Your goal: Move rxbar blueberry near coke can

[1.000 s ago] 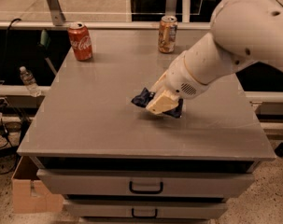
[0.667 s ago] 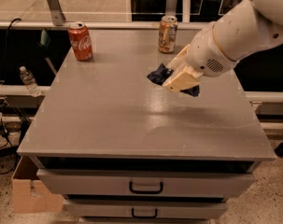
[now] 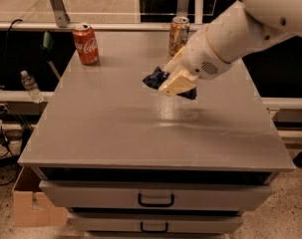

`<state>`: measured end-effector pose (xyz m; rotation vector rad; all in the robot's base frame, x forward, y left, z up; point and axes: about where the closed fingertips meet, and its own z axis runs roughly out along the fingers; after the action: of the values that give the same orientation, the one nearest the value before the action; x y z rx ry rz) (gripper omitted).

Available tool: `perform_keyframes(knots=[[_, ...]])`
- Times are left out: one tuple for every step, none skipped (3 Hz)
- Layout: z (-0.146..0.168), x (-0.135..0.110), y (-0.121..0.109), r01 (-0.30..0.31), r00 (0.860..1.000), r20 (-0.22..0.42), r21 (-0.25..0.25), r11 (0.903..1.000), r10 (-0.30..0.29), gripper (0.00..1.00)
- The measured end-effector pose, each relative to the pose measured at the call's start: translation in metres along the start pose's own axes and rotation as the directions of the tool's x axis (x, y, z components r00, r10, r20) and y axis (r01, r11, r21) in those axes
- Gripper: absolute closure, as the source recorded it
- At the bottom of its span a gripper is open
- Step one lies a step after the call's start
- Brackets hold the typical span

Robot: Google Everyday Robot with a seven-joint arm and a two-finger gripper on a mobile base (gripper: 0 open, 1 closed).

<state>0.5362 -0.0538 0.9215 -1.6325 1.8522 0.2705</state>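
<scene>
I see the rxbar blueberry (image 3: 154, 77) clamped in the gripper (image 3: 174, 85). Its dark blue wrapper pokes out crumpled on the left of the cream fingers (image 3: 179, 83), and a smaller corner shows on the right. The bar looks lifted off the grey table (image 3: 115, 128), over the middle of the back half, with a soft shadow on the surface below it.

The coke can (image 3: 85, 44) stands upright near the back left corner, well apart from the bar and close to both the left and rear edges. Between the bar and that can I have an open stretch of tabletop. The orange-tan can (image 3: 179, 35) stands upright at the back edge, just behind the gripper and near the white arm (image 3: 240, 34), which comes in from the upper right.

The whole front half of the table is bare, up to the front lip above the drawers (image 3: 156, 200). Off the left edge I see a water bottle (image 3: 30, 86) on a rail and a cardboard box (image 3: 31, 203) on the floor. A slanted metal post (image 3: 56, 4) rises behind the back left corner.
</scene>
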Motion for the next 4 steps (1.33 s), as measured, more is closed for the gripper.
perform_keyframes(knots=[[0.036, -0.027, -0.022, 0.049, 0.998, 0.049, -0.013, 0.9987, -0.048, 1.0], [0.083, -0.062, -0.055, 0.09, 0.99, 0.11, -0.017, 0.9958, -0.087, 1.0], [0.118, -0.085, -0.081, 0.097, 0.983, 0.16, -0.013, 0.9952, -0.093, 1.0], [0.152, -0.104, -0.106, 0.087, 0.977, 0.197, -0.011, 0.9962, -0.083, 1.0]])
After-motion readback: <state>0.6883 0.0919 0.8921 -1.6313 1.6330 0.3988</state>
